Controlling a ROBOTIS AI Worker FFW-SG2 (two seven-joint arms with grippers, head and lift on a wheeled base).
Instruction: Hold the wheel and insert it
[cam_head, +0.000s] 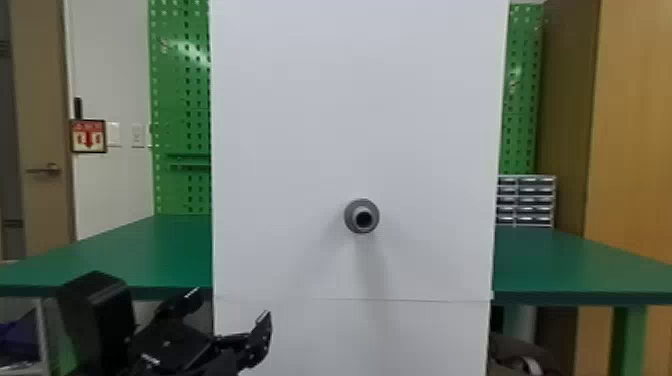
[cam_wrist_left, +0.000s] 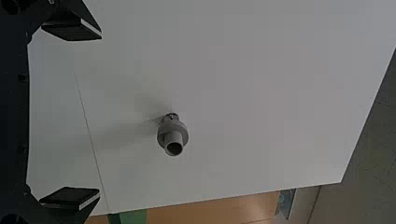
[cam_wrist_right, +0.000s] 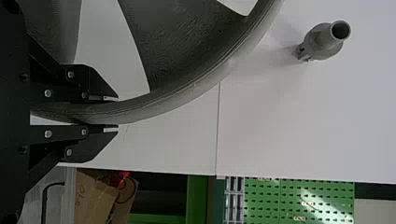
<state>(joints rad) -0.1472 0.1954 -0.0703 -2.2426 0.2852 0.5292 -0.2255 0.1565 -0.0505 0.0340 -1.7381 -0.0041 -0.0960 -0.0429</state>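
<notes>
"Where's the wheel, can you see it?"

"Yes, the right hand (cam_wrist_right: 116, 113) has it. That grey wheel (cam_wrist_right: 177, 42) is pinched at the rim, one flat black finger on each side."

"And is it on the axle?"

"No, it's near the axle (cam_head: 352, 205) but apart from it. That's the grey hollow stub with the round collar, sticking out of the tall white panel (cam_head: 300, 125) with its open end towards the robot."

"What about the left hand (cam_head: 229, 307)?"

"Open, fingers spread wide. It's low on the robot's left, in front of the panel's edge, well apart from the axle."

"I can make out broad spokes on the wheel, but can you see all of it?"

"Not from the right wrist; part of it runs out of view."

"And behind the panel?"

"A green table (cam_head: 110, 250) reaching out on both sides, green pegboard (cam_head: 175, 90), and a small drawer cabinet (cam_head: 535, 200) on the right."
</notes>
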